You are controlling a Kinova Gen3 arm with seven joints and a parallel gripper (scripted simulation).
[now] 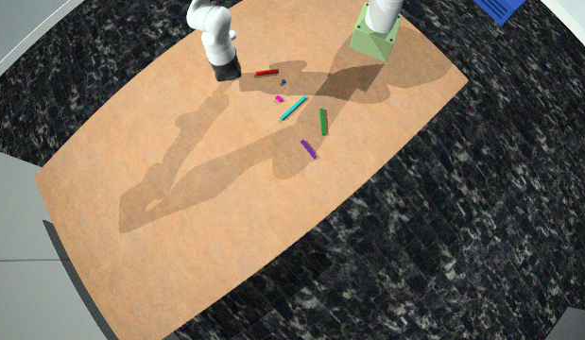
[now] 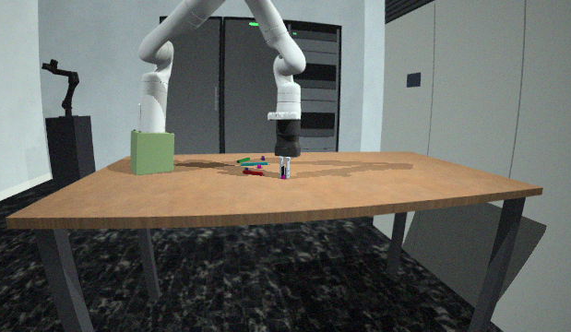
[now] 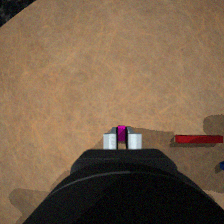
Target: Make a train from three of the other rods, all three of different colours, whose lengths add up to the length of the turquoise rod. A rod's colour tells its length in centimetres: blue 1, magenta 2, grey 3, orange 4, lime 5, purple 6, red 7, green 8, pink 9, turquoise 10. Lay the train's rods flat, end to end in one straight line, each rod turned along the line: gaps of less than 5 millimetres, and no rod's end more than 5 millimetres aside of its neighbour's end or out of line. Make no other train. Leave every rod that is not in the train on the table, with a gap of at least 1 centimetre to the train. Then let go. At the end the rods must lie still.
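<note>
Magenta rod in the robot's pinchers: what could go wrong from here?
1. The gripper is shut on the short magenta rod right at its fingertips, so the rod might slip or twist when lifted.
2. The red rod and the tiny blue rod lie close by; setting the magenta one down could knock them out of line.
3. A second magenta rod lies nearby and must stay apart from the train.

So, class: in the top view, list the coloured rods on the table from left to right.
Short red rod → tiny magenta rod → tiny blue rod → long turquoise rod → purple rod → green rod.
</note>
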